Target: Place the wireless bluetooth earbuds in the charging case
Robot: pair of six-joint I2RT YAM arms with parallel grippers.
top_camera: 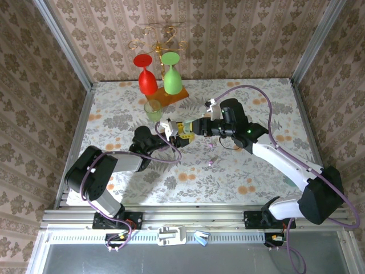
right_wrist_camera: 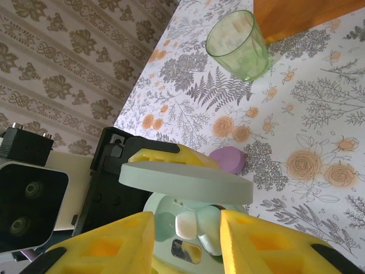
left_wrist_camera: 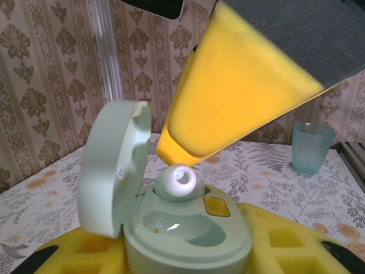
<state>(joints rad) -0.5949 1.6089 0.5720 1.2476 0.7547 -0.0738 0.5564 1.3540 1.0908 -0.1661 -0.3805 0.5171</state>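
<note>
Whitish earbud (left_wrist_camera: 181, 182) sits at the mouth of a slot in the open mint charging case (left_wrist_camera: 228, 242), lying btwn the spread fingers of R gripper (right_wrist_camera: 187, 228), jaws apart and wider than the bud, not clamping it, while L gripper (top_camera: 170, 128) is closed on the case's sides.

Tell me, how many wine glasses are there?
2. The red wine glass is upside down at the table's far edge, below the gold rack. The green wine glass is just right of it, also upside down. None seem hidden.
</note>
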